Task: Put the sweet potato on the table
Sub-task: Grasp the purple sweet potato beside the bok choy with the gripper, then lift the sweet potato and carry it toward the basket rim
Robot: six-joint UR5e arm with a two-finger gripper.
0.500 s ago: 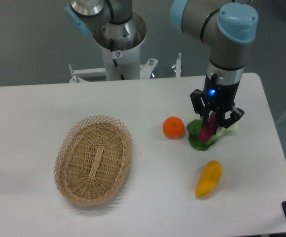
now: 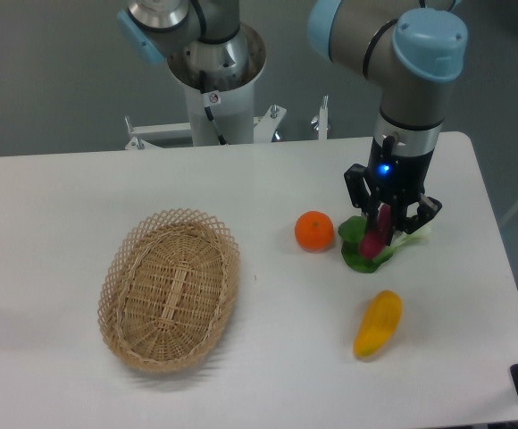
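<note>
Broadly, the white worktop (image 2: 80, 192) carries everything, and its bare stretches lie to the left and along the near edge. Next in size is the UR5e arm (image 2: 417, 80), reaching down over the right half with its blue light lit. The oval wicker basket (image 2: 170, 289) sits left of centre, well apart from the arm. Further right lie the yellow-orange fruit (image 2: 378, 323) near the front edge, the green leafy vegetable (image 2: 359, 246) under the arm, and the round orange (image 2: 313, 231) just beside that leaf.

Smallest is the sweet potato (image 2: 372, 238), a slim magenta piece held tilted, nearly upright, in the claw (image 2: 386, 222), whose fingers are closed narrowly around its upper part. Its lower end hangs over the green leaf; whether it touches the leaf I cannot tell.

Against the picture from half a second ago, the claw and the tuber have risen a touch, if at all; nothing else on the worktop has shifted. That suggests the grasp is secure; the tuber is already held well above the worktop. The placing is not yet done: the tuber probably needs carrying away from the leaf to bare worktop, perhaps the gap between orange and yellow fruit, before release.
</note>
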